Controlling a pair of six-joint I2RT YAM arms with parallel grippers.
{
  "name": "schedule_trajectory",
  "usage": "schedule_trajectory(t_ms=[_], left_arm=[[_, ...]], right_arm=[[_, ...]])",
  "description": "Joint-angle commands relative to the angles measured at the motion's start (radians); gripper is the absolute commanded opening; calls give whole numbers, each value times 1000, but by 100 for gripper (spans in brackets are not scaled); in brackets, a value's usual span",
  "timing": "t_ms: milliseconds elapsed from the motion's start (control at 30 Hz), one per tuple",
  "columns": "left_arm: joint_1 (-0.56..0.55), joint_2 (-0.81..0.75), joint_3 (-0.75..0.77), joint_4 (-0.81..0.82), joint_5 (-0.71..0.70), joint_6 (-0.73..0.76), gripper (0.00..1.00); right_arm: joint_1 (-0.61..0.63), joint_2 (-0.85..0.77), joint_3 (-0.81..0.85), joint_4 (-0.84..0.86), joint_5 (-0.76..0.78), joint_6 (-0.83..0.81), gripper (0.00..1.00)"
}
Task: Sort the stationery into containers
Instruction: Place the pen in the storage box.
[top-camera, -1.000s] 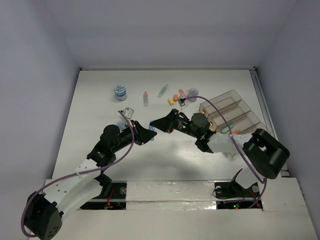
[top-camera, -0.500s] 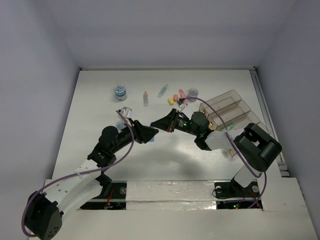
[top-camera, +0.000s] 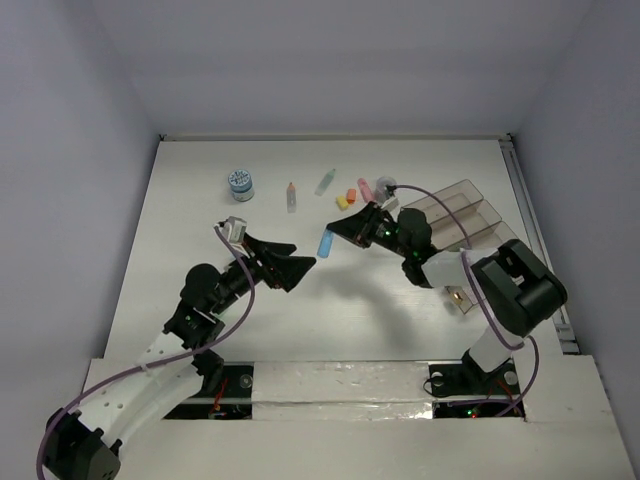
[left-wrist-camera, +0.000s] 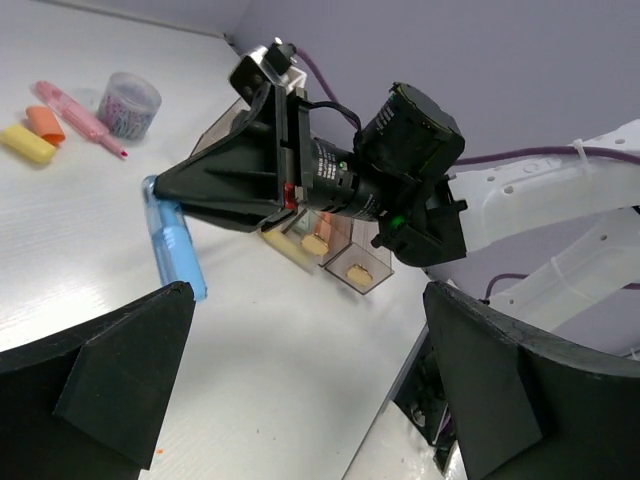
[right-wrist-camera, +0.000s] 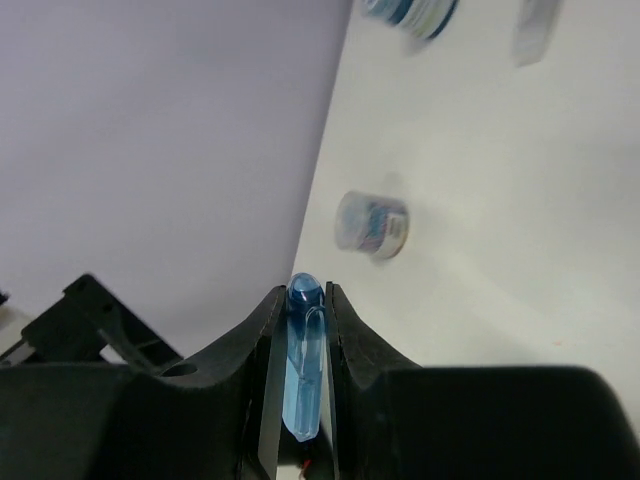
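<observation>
Stationery (top-camera: 351, 195) loose at far centre of white matte worktop (top-camera: 200, 220), just left of tray (top-camera: 462, 190). Tray: clear smoky-brown plastic, stepped rectangular compartments, at the right side. Left wrist view shows two small tan bits (left-wrist-camera: 316, 243) through the clear wall of its near compartments.

Left hand (top-camera: 303, 252): black, wedge-shaped fingers spread wide, nothing between them, mid worktop, tips toward right hand.

Right hand (top-camera: 337, 234): black tapered fingers closed tight on blue pen (top-camera: 326, 243), just left of tray. The pen is translucent blue plastic, slim, with a rounded end (right-wrist-camera: 303, 290) showing at the fingertips. It hangs tilted from the tips in left wrist view (left-wrist-camera: 175, 245); can't tell if the low end touches the worktop.

Blue-white tub (top-camera: 240, 183): round, squat, far left, well apart from the rest. Purple tub (top-camera: 386, 186): round, clear lid, speckled contents, near the tray's far corner.

Pink pen (top-camera: 365, 188) lies beside the purple tub. Green pen (top-camera: 326, 181) is pale and angled. Orange pen (top-camera: 291, 195) lies between the green pen and the blue-white tub.

Orange eraser (top-camera: 351, 195) and yellow eraser (top-camera: 342, 202): tiny blocks, side by side, near the pink pen.
</observation>
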Motion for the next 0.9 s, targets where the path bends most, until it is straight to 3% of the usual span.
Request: schedule_trajectory(t_ms=[0,100,500,633,867], left_arm=[[-2,-39,6,9,-29,26,99],[-2,-70,-9,-7,-49,29,99],[-11,-130,-136,102,-11,34,99],[-11,-130,-160,139,8,38,99],[-20,-184,-186,133,15,38,99]], right_arm=[[-79,-84,-54,-5,47,-40,0],[-177,-188,-107,-76,61,-99,0],[-670,-729,-226,-709,277,-297,0],[-754,-812,-197,-910,360,-370,0],[-798,-846,-193,-1047,451,-427,0]])
